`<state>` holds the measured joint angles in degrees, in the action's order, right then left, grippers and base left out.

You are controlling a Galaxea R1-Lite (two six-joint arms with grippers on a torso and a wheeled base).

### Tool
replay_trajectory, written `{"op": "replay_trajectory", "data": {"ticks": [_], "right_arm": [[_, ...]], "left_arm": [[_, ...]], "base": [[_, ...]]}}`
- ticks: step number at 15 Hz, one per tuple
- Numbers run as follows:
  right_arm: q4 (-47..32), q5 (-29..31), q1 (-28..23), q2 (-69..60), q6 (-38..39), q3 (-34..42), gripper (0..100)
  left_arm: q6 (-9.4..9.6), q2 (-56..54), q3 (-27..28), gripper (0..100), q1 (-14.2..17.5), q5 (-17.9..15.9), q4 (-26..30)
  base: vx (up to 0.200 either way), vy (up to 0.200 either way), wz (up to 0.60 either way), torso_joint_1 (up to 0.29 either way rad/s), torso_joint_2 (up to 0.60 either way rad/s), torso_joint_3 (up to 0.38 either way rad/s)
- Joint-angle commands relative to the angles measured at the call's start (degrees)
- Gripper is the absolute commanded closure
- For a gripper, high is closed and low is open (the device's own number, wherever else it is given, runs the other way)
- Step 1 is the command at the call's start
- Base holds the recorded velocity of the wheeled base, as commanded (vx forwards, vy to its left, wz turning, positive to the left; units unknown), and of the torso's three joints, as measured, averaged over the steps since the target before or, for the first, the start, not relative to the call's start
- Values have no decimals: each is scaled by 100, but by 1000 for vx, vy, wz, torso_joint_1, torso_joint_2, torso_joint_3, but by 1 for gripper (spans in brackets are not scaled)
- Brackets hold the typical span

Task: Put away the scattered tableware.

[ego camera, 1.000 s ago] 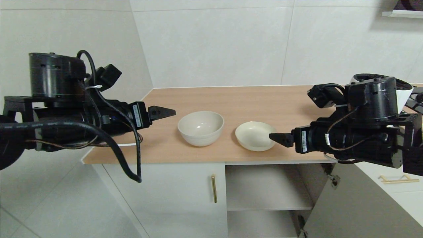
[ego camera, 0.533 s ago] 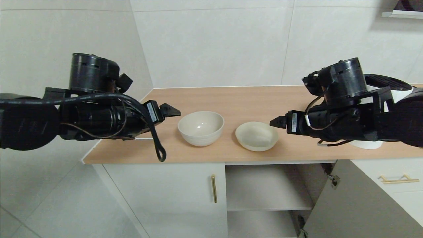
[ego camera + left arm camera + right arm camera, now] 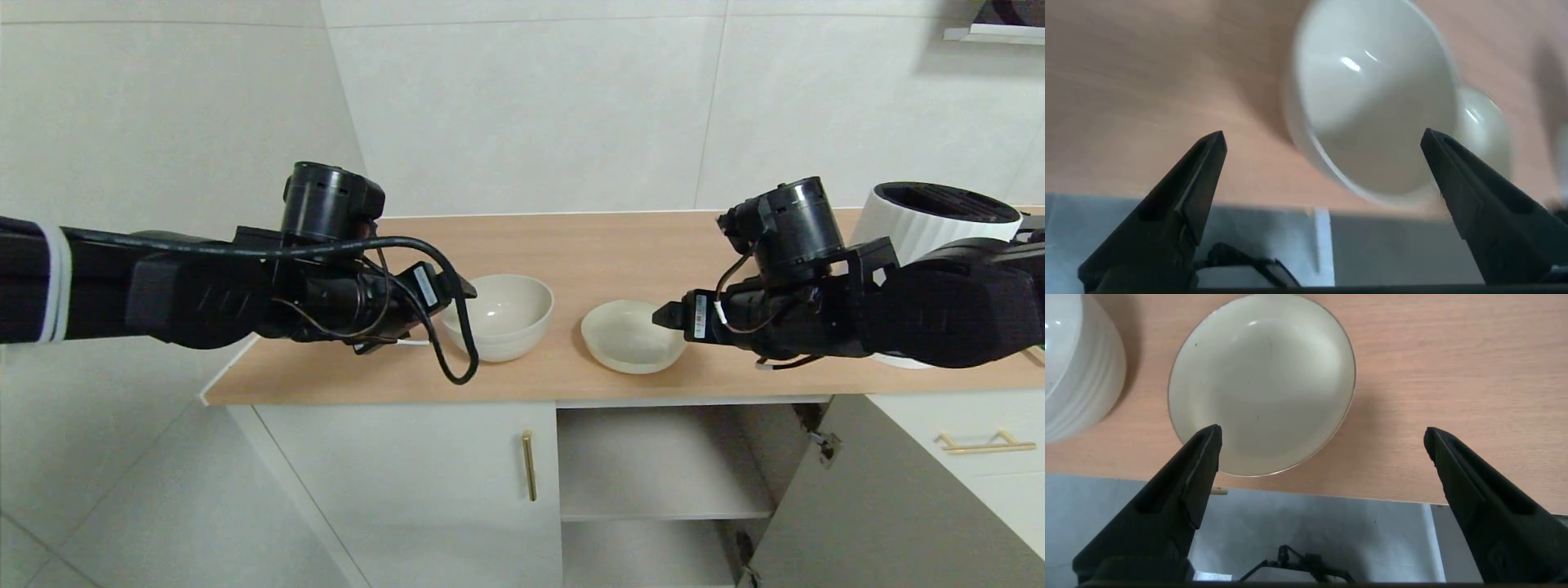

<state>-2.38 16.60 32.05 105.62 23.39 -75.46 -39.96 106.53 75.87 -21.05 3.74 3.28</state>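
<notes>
Two pale pieces of tableware side by side near the front edge of a light wooden countertop [image 3: 620, 245]: on the left a deep, glossy white bowl [image 3: 496, 317], upright; just beside it, not touching, a shallower cream dish [image 3: 633, 336] with a thin darker line at the rim. Flanked by both claws: left gripper [image 3: 461, 287] close to the bowl's left rim, fingers spread wide in the left wrist view, holding nothing; right gripper [image 3: 663, 314] at the dish's right rim, likewise spread wide and empty. Behind, large white wall tiles [image 3: 522, 106]. Farther right on the counter, a white ribbed container [image 3: 939, 214] with a dark opening, partly hidden by the right arm. Below, white cabinets [image 3: 408, 490]: a closed door with a gold handle [image 3: 529, 465], and an open compartment with a shelf [image 3: 665, 510], its door swung out to the right.
</notes>
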Motion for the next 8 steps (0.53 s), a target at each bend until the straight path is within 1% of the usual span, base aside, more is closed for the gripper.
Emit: {"op": "replay_trajectory", "data": {"ticks": [1, 8], "right_arm": [[0, 1, 3, 20, -1, 5, 0], [0, 1, 3, 20, 42, 14, 0]], "left_arm": [[-29, 377, 129, 0, 5, 144, 6], [-64, 526, 182, 0, 5, 144, 6]], "base": [[0, 0, 0, 0, 0, 0], [0, 0, 0, 0, 0, 0]]}}
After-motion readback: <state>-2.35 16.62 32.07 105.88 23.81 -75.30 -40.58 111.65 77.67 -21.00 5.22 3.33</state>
